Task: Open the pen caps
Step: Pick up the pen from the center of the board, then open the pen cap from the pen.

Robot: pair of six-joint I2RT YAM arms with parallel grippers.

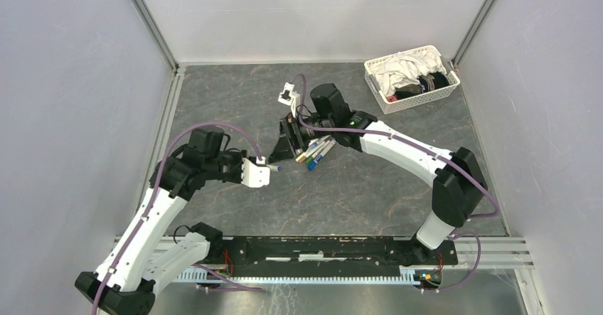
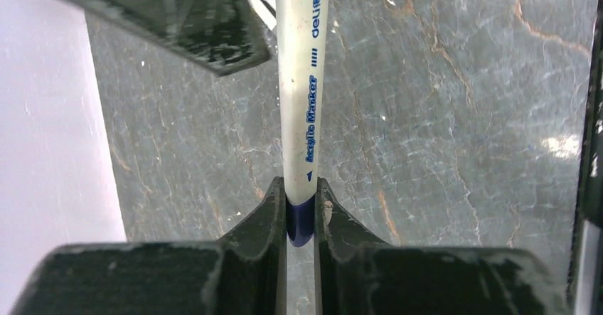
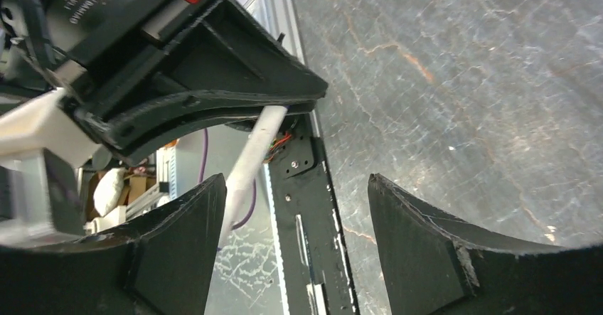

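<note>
My left gripper [image 1: 277,160] [image 2: 301,184] is shut on the dark blue end [image 2: 301,219] of a white pen [image 2: 302,80] marked "Acrylic Marker". The barrel points away from it toward my right gripper [image 1: 290,141]. In the right wrist view the right gripper [image 3: 295,181] is open. The same white pen [image 3: 249,166] passes just inside its left finger [image 3: 192,222], and I cannot tell whether they touch. A small pile of pens [image 1: 316,151] with coloured ends lies on the table just right of both grippers. I see no loose caps.
A white lattice basket [image 1: 411,100] of cloths stands at the back right. The grey stone-pattern table [image 1: 355,187] is walled by metal frame rails [image 1: 153,27]. The black base rail [image 1: 320,247] runs along the near edge.
</note>
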